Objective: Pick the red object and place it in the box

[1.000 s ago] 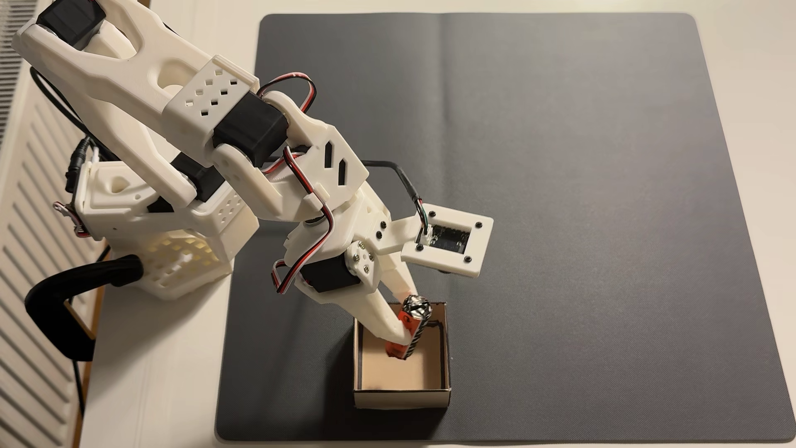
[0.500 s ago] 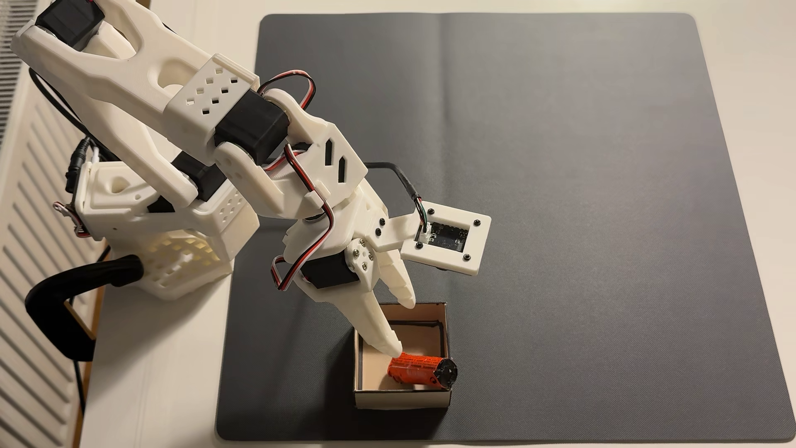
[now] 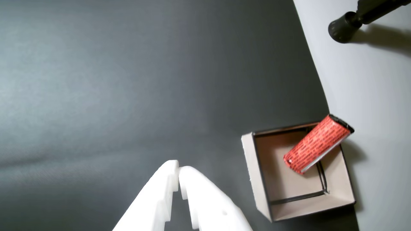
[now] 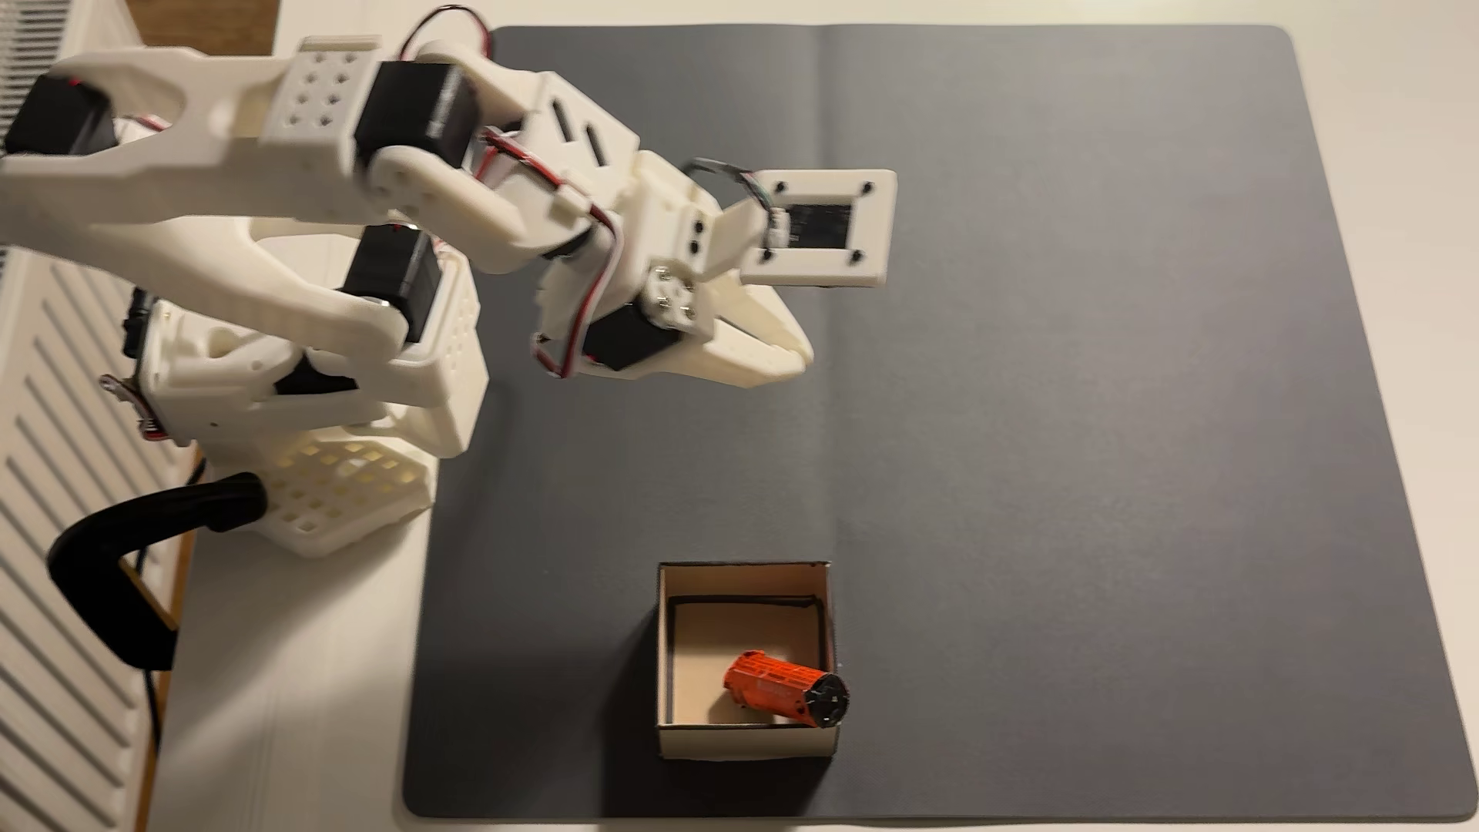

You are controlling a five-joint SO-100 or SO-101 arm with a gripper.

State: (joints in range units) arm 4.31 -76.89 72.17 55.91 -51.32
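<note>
One red object [image 4: 772, 690], orange-red cylinder with black print and black end, lying tilted inside one box [image 4: 746, 741], black end propped on the right rim in the fixed view, one grey mat [image 4: 1080, 400] beneath on the table [image 4: 280, 704], fingers [image 4: 788, 352] closed and empty, well apart

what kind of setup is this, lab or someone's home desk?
Likely a hobbyist's home desk, though not certain. A 3D-printed white arm is clamped to a plain white table beside what looks like a slatted radiator, with a creased dark mat as workspace and a small cardboard box.
</note>
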